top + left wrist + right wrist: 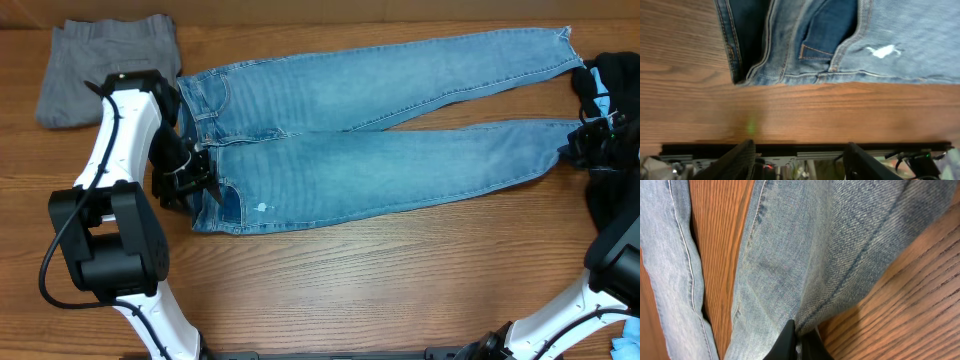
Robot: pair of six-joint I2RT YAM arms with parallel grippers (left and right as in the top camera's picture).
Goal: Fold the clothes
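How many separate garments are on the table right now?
3. The light blue jeans spread across the middle; grey trousers at the far left corner; a black garment with blue trim at the right edge, partly out of view; more could be hidden there.

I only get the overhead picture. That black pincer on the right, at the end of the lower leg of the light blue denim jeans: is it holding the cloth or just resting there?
Observer: Holding. The right wrist view shows the right pincer shut on a pinched ridge of the light blue denim jeans.
Visitor: And the other one, by the waistband?
Observer: In the left wrist view the left pincer is open with nothing between its fingers. The jeans' edge lies ahead of it on the brown wooden table.
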